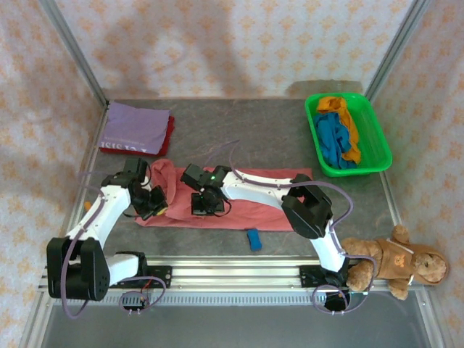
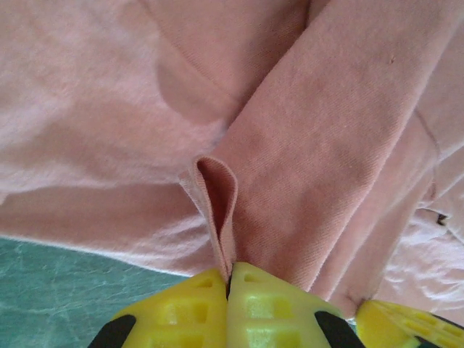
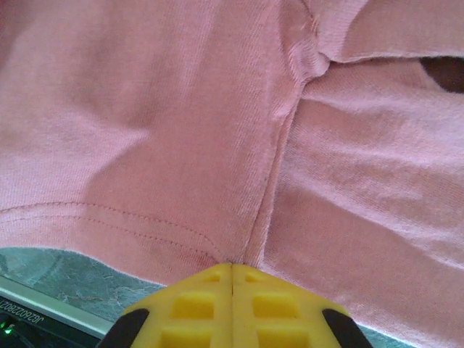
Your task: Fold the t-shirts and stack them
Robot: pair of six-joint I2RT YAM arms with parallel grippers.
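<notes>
Your left gripper (image 2: pixel 229 279) and right gripper (image 3: pixel 232 270) are each clamped tight on a pinch of cloth at the near edge of the large salmon-pink cloth t-shirt (image 1: pixel 254 212), which lies spread across the table's near middle. It looks light and limp and will likely sag and drag; let go of the left pinch next and keep the right one down. The dark grey table (image 1: pixel 239 138) has room beyond, with the folded lilac t-shirt (image 1: pixel 134 125) far left and the green plastic basket (image 1: pixel 380 145) far right.
</notes>
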